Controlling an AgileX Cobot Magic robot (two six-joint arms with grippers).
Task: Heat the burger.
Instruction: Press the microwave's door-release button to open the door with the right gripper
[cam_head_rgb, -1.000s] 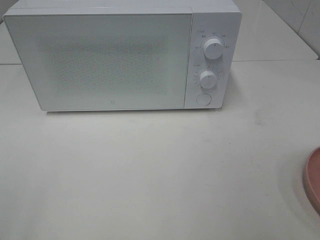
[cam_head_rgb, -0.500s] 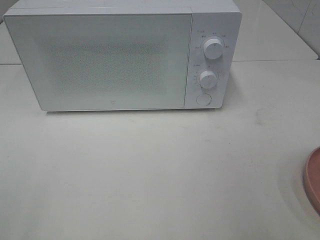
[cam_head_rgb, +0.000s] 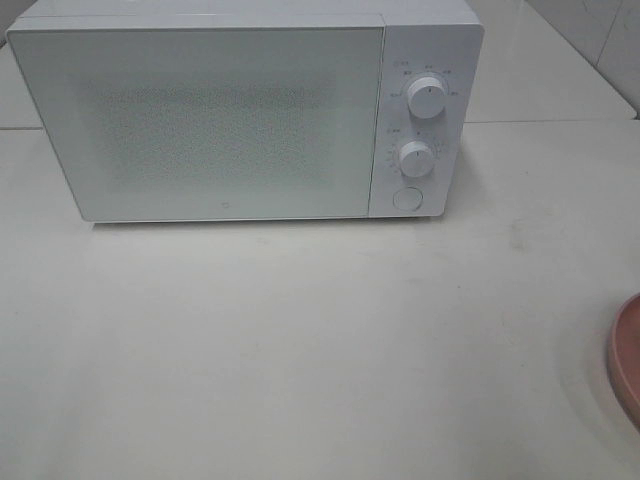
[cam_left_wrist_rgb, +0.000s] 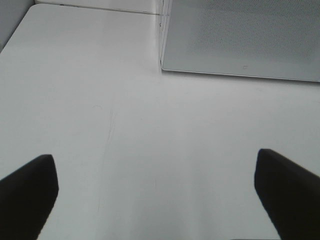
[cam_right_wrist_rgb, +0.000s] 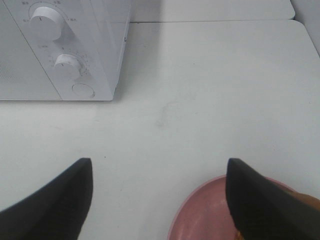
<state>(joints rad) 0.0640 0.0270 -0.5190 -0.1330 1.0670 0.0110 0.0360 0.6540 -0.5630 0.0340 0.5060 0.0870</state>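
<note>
Only a sliver of the burger shows in the right wrist view, a golden-brown bun edge behind one dark finger, resting on the pink plate. My right gripper hangs open over the table and the plate's rim, holding nothing. The left gripper is wide open above bare table in front of the microwave's door. The white microwave stands at the back with its door shut. Neither gripper appears in the exterior high view.
On the microwave's right panel are two knobs and a round button. The plate's edge pokes in at the right border of the exterior high view. White tabletop spreads in front of the microwave.
</note>
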